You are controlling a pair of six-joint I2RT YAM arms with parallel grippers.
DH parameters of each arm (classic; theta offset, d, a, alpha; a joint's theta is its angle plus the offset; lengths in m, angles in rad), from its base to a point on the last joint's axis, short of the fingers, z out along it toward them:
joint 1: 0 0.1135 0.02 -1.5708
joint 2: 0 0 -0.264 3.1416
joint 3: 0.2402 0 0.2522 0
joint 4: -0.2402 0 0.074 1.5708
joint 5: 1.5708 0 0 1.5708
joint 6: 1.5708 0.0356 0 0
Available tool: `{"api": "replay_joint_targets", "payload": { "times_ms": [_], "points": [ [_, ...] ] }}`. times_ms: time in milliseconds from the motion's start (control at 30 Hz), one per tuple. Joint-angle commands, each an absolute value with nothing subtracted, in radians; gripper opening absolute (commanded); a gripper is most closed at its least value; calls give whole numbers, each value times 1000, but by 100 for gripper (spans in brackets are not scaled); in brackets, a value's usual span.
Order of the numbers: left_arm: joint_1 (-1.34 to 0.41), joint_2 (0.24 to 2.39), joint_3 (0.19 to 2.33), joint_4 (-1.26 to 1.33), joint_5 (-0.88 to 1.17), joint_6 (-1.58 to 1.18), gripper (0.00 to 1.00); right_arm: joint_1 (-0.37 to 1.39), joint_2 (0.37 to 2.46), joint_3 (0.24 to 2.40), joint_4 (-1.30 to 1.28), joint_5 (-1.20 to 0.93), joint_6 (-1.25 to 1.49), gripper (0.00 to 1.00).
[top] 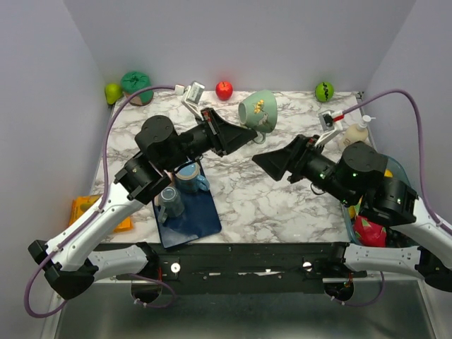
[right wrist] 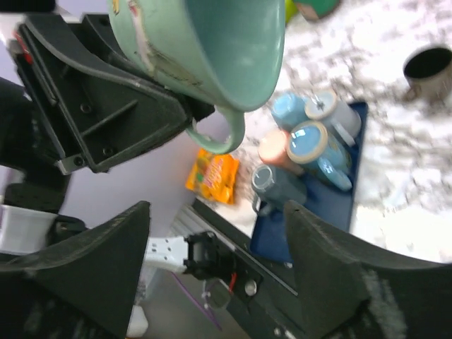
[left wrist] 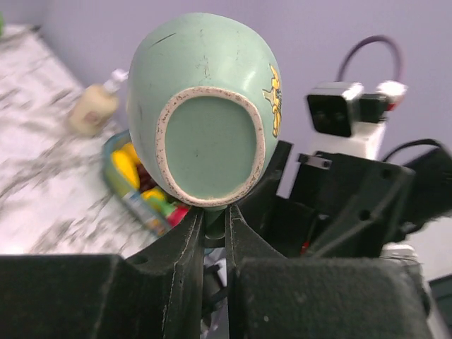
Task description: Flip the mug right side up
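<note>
You have one pale green mug to deal with, and it is off the table, held up over the far middle of the marble top. Your left gripper is pinched narrow on it. In the left wrist view its two fingers squeeze a green piece just under the mug's base, most likely the handle. The mug is tipped on its side, base toward the left wrist camera and open mouth toward your right gripper. That gripper sits near the mug but apart from it, its two fingers spread wide with nothing between them.

On the blue tray at the near left you can count two from above, a blue cup and a grey-blue cup. The right wrist view shows about five there, though blur leaves the count unsure. Along the far edge sit one red fruit, one yellow-green fruit, one dark green lump and one green ball. One soap bottle stands at the right
</note>
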State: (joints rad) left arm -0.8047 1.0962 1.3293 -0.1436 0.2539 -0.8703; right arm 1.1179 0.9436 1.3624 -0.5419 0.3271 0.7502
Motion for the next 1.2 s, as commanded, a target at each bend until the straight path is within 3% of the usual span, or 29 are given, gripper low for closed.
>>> {"api": "replay_joint_targets", "payload": {
  "times_ms": [0, 300, 567, 933, 1167],
  "points": [
    [-802, 1101, 1361, 253, 390, -982, 0, 1112, 917, 1433, -376, 316, 681, 77],
    [-801, 1140, 1401, 426, 457, -1089, 0, 1114, 943, 1528, -244, 269, 558, 72],
    [-802, 1143, 1387, 509, 468, -1123, 0, 1112, 991, 1594, -225, 222, 528, 57],
    [-808, 1150, 1359, 580, 462, -1161, 0, 1114, 1017, 1600, -221, 183, 557, 52],
    [-816, 1150, 1350, 572, 462, -1158, 0, 1114, 1014, 1574, -153, 176, 551, 40]
  ]
}}
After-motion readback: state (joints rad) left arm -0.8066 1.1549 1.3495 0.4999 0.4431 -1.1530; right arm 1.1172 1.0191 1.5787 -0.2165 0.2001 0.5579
